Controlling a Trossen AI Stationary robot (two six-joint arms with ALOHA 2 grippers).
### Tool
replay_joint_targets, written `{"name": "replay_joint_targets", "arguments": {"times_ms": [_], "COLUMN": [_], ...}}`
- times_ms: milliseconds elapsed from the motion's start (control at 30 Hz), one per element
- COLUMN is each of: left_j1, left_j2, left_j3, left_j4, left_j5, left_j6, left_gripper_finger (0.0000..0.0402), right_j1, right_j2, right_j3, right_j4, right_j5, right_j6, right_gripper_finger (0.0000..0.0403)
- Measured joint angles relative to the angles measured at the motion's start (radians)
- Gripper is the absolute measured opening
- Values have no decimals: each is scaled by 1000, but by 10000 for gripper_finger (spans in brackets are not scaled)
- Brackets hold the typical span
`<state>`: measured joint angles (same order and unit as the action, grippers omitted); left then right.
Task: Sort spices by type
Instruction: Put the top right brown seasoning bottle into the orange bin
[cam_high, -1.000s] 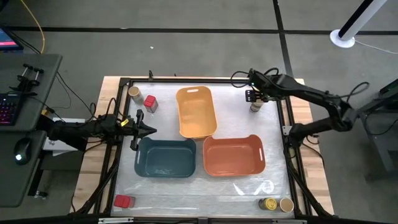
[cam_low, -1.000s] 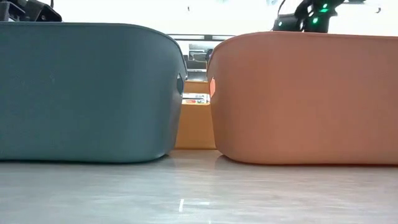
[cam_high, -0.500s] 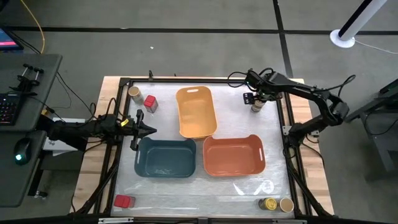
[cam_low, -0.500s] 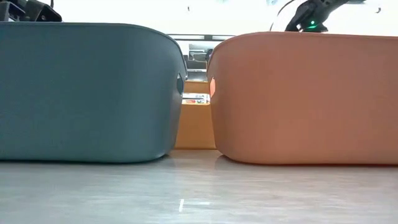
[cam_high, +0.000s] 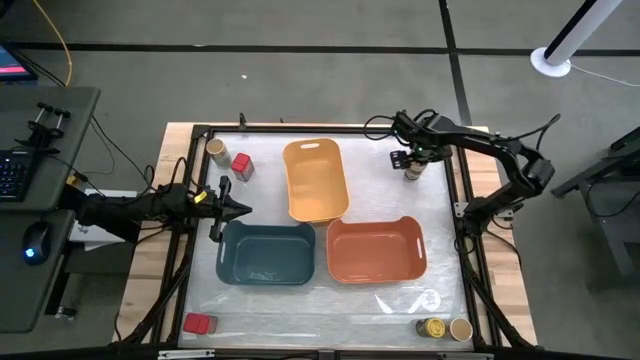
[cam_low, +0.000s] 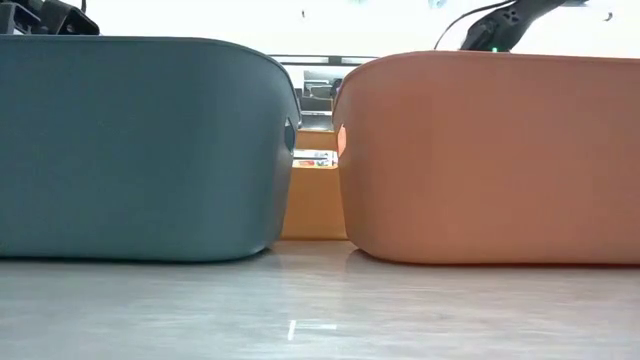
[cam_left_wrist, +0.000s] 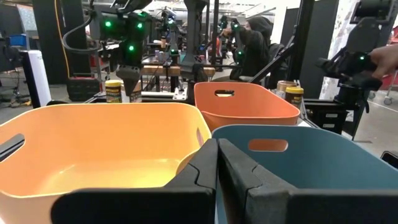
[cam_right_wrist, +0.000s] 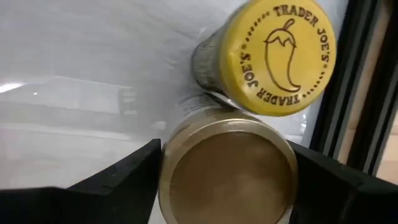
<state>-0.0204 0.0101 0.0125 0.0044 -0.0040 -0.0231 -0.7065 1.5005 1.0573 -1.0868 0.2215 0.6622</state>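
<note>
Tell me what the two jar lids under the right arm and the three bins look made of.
Tan-lidded jar: brushed metallic gold lid, probably metal. Yellow-lidded jar: glossy printed lid, plastic or painted metal. Yellow bin, teal bin, orange bin: smooth matte moulded plastic with cut-out handles.

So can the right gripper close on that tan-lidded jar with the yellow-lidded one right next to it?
Probably yes. The right gripper stands open with a finger on either side of the tan-lidded jar. The yellow-lidded jar touches it but lies beyond, outside the fingers' closing path.
</note>
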Motion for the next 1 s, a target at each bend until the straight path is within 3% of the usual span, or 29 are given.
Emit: {"name": "replay_joint_targets", "arguments": {"times_ms": [67,300,600,833,1000], "left_j1": [0,0,0,0,0], "left_j2": [0,0,0,0,0], "left_j3": [0,0,0,0,0], "left_j4": [0,0,0,0,0], "left_j5": [0,0,0,0,0], "left_j6": [0,0,0,0,0], "left_gripper_finger": [1,1,1,1,1], "right_j1": [5,114,494,839,932], "right_j2": [-9,-144,-391,-306,-146], "right_j3": [0,56,225,227,220], "right_j4": [-10,-85,-28,-57,-167], "right_j5": [-24,-99,-330,-323,-285], "right_j6": [-14,-37,37,198,157], "right_gripper_finger": [272,272,272,272,272]}}
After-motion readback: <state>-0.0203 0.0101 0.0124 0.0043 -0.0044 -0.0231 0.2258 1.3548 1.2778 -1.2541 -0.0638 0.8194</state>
